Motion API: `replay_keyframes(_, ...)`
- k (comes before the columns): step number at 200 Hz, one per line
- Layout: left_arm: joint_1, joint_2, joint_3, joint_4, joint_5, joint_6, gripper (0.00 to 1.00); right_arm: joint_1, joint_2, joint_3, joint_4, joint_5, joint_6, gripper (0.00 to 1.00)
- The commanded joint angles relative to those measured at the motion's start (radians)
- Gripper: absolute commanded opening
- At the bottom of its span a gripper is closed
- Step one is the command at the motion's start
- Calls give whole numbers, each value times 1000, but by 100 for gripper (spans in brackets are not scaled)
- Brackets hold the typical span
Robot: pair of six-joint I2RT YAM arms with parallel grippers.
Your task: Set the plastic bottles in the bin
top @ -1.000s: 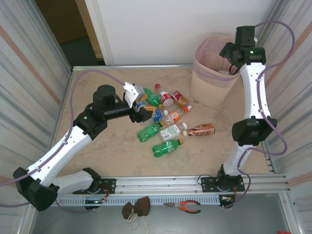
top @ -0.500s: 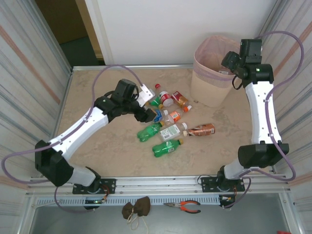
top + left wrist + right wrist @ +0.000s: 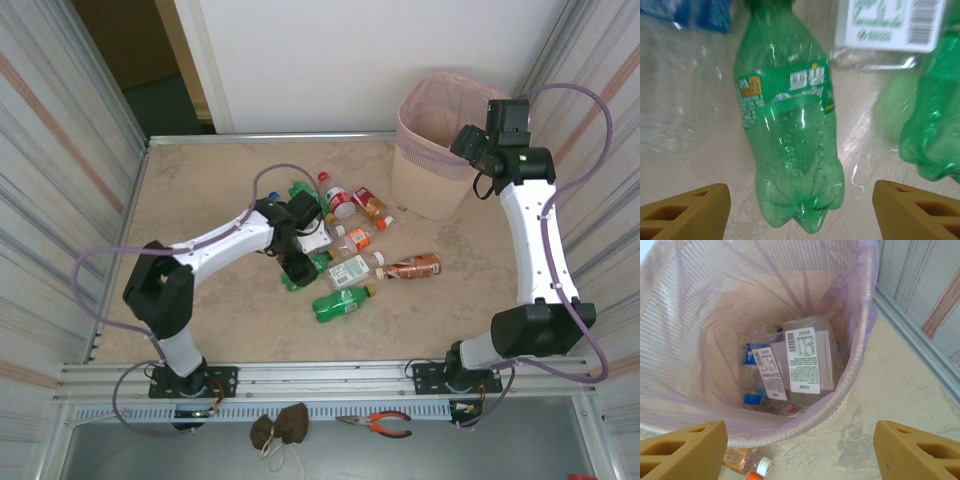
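Checking left to right: left gripper is low over the 9 o'clock side of the plastic bottles, which lie loose mid-table. Its jaws are wide apart and hold nothing. The tips straddle the base of a green bottle lying on its side, cap end toward 12 o'clock. I can't see contact yet. A clear bottle lies just beside it at 10 o'clock, a white-label bottle sits at 1 o'clock, and a second green bottle is close at 3 o'clock.

Risks as I judge them: the grip would land on the tapered, lobed base, so the bottle could squirt out toward 12 o'clock when squeezed. The thin wall may also buckle and slip. The neighbours are tight, so a finger could come down on one, pinch two at once, or roll the pile.

More bottles trail off toward 3 o'clock, including a brown bottle. The bin stands at 1 o'clock on the table with several bottles already at its bottom. The right gripper hangs above its near rim, spread wide and empty.

The bin is far across for the left arm, so a loose grip could drop the bottle short. With the right arm parked at the rim, the two arms could clash there, or a finger could snag the liner and tip the bin.
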Motion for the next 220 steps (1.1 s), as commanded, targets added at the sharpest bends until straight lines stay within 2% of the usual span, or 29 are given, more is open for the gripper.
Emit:
replay_keyframes(1,-24,38,47,-107,-70,-74,76,-1,-34,-14,30,-14,-13,75)
replay_keyframes(42,-44,87,44,-97,-109,-137,80,-1,-32,-28,39,-28,-14,75)
replay_keyframes(82,-47,123,21,-65,-84,-132,81,-2,-27,-28,51,-43,-13,75)
replay_keyframes(129,-49,184,8,-53,-125,-101,79,-2,-28,-29,57,-57,-10,75)
replay_keyframes(220,-49,198,2,-49,-120,-75,60,-2,-34,-35,57,-55,-9,74)
